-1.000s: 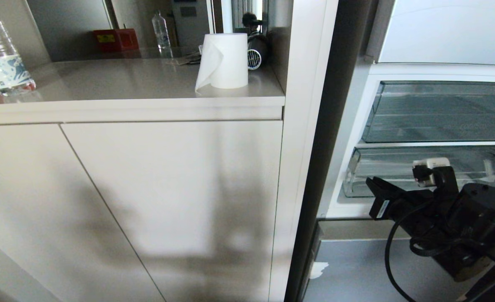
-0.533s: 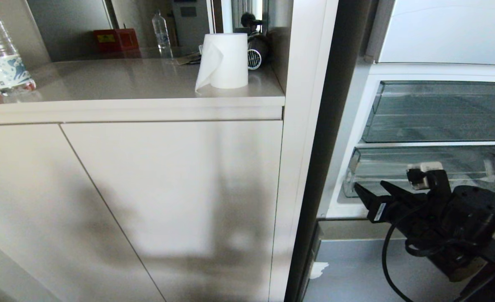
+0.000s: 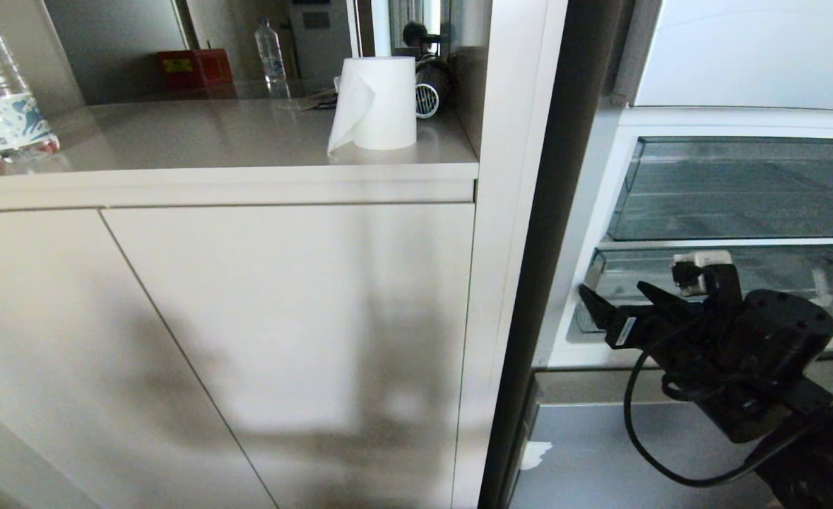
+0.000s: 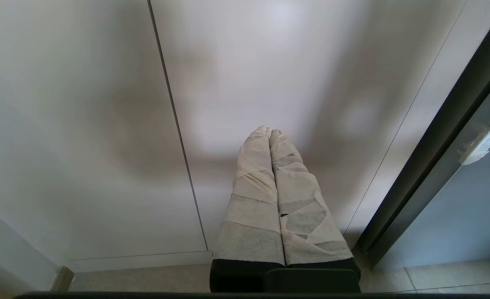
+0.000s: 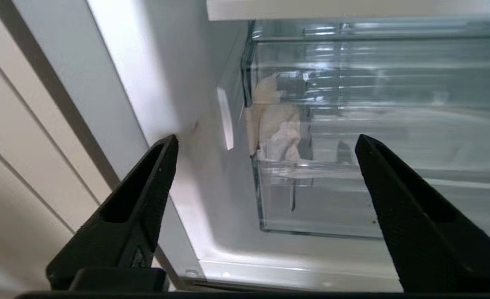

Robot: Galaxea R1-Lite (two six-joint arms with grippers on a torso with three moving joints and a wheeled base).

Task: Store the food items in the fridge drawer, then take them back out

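Observation:
My right gripper (image 3: 614, 293) hangs open and empty in front of the left front corner of the lower clear fridge drawer (image 3: 776, 279) in the open fridge. In the right wrist view its black fingers (image 5: 145, 195) stand wide apart around that corner. The fridge drawer (image 5: 353, 195) is pushed in, with white tape scraps (image 5: 276, 124) on its front corner. No food items show in any view. My left gripper (image 4: 269, 132) is shut and empty. Its tape-wrapped fingers (image 4: 253, 207) point at a pale cabinet door low by the floor.
An upper clear drawer (image 3: 741, 187) sits above the lower one. Left of the fridge stands a pale cabinet (image 3: 282, 318). On its counter are a paper towel roll (image 3: 377, 102) and a water bottle (image 3: 3, 99). A grey panel (image 3: 600, 452) lies below the fridge opening.
My right gripper has gone from shut to open. It has moved left and slightly up, toward the left front corner of the lower drawer.

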